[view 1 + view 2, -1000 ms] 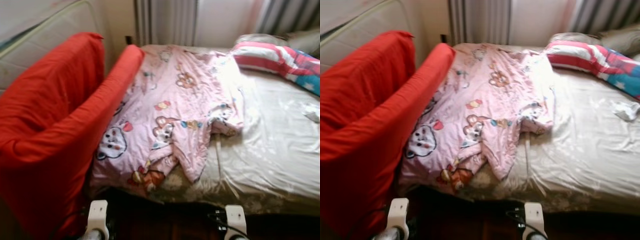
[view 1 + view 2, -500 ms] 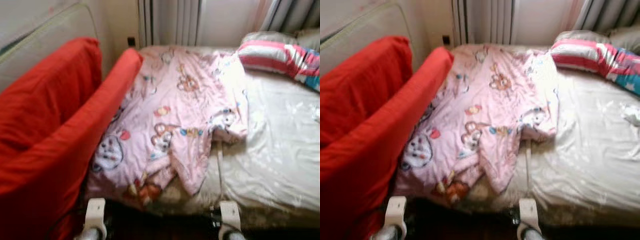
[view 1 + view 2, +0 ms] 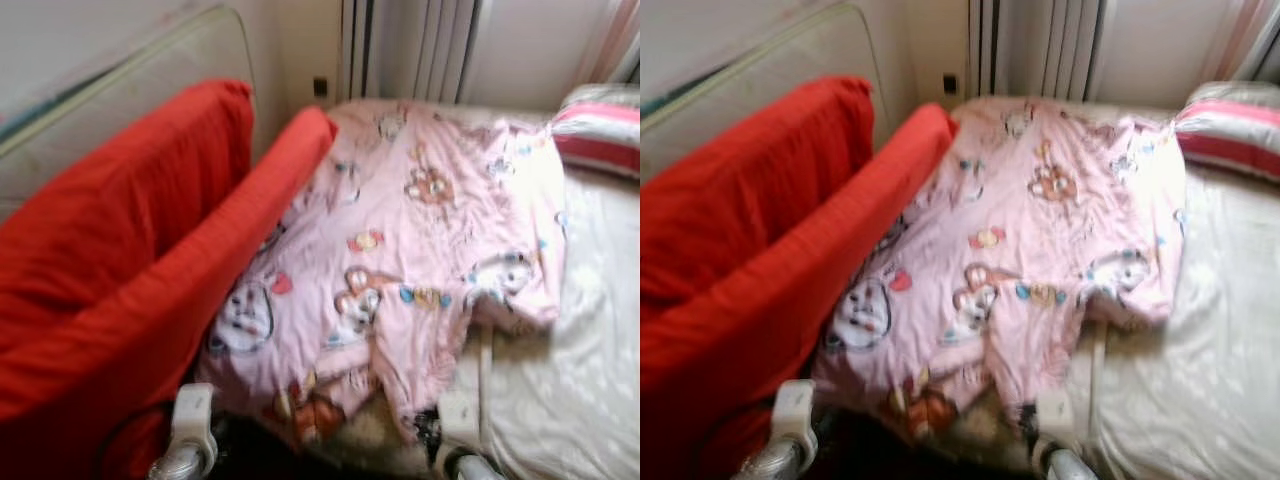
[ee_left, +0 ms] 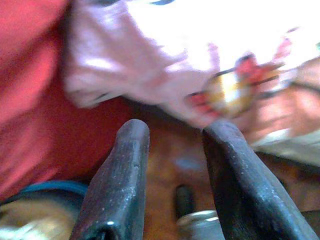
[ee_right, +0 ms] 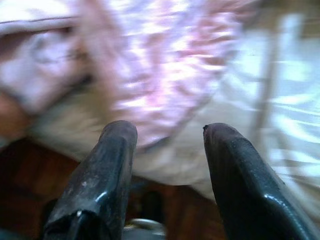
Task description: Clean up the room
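Head eyes overlook the bed (image 3: 560, 400); blurry wrist cameras seemingly near its edge.

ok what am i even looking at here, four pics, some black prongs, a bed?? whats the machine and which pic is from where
This is a humanoid robot tidying a room. The two wide pictures come from a stereo camera on its head, looking forward and down, so they show one scene twice. In front is a bed with a pale sheet, and a pink cartoon-print blanket is spread crumpled over it. A red-covered piece of furniture stands along the robot's left, and a striped pillow lies at the far right.

The two close pictures come from cameras on the wrists, each looking along that arm's own two black prongs. Those are the left end effector and the right end effector. Both are open and hold nothing; each points at the blanket's near edge, low by the bed. The pictures are somewhat blurred.
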Available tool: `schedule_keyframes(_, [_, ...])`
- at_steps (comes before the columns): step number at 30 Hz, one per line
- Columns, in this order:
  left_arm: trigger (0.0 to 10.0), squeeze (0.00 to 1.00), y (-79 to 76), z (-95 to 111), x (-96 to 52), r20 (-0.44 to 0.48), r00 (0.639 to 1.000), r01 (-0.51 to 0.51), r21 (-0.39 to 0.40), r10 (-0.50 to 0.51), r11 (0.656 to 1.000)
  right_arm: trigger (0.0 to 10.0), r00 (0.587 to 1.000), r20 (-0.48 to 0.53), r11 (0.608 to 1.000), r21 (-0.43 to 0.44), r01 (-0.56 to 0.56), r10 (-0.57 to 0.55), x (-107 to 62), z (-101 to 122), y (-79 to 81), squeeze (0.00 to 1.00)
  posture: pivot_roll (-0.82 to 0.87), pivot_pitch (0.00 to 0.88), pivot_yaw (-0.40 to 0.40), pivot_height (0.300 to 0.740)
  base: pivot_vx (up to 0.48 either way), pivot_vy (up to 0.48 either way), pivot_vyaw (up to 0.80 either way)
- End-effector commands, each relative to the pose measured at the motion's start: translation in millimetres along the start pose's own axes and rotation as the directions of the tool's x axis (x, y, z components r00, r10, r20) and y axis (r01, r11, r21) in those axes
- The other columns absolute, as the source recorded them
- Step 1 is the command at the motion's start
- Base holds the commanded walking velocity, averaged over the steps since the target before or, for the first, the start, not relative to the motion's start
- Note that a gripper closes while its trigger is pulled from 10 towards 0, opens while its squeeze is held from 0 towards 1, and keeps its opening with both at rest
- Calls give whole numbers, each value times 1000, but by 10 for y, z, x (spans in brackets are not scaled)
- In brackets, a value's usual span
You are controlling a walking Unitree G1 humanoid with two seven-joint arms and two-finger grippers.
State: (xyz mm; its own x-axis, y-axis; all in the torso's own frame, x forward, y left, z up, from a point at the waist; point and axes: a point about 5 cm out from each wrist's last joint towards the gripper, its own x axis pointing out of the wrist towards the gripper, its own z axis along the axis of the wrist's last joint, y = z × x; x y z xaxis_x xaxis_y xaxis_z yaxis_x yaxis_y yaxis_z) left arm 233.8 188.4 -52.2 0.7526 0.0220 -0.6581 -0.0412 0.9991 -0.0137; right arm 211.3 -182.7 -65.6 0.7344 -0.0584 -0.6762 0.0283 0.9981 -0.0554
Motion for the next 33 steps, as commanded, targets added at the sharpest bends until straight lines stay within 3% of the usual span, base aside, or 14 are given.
schedule_keyframes(1, [10000, 0, 128, -66, -33, -19, 999, -32, 1, 32, 999, 10000, 999, 39, 999, 16, -36, 36, 22, 86, 121, 0, -20, 42, 26, 740, 0, 0, 0])
schedule_keyframes(9, [10000, 0, 32, 274, 39, 118, 993, 14, 28, -17, 1000, 10000, 979, 203, 999, 27, -38, 32, 92, 505, 162, 0, -37, 37, 31, 740, 0, 0, 0])
schedule_keyframes(12, [10000, 0, -43, 542, 59, 245, 967, 60, 17, -63, 998, 10000, 939, 335, 997, -24, -77, 81, 95, 785, 244, 0, -51, 31, 30, 740, 0, 0, 0])
schedule_keyframes(16, [10000, 0, -66, 588, 41, 300, 951, 79, 13, -79, 997, 10000, 912, 400, 996, -12, -87, 85, 75, 881, 262, 0, -59, 26, 27, 740, 0, 0, 0])
schedule_keyframes(27, [10000, 0, -62, 556, 26, 316, 946, 77, -9, -70, 997, 10000, 935, 347, 997, -5, -72, 70, 78, 747, 238, 0, -54, 14, 15, 740, 0, 0, 0])
schedule_keyframes(33, [10000, 0, -73, 558, 27, 317, 945, 83, -8, -76, 997, 10000, 939, 339, 998, -16, -60, 62, 84, 749, 214, 0, -54, 7, 13, 700, 0, 0, 0])
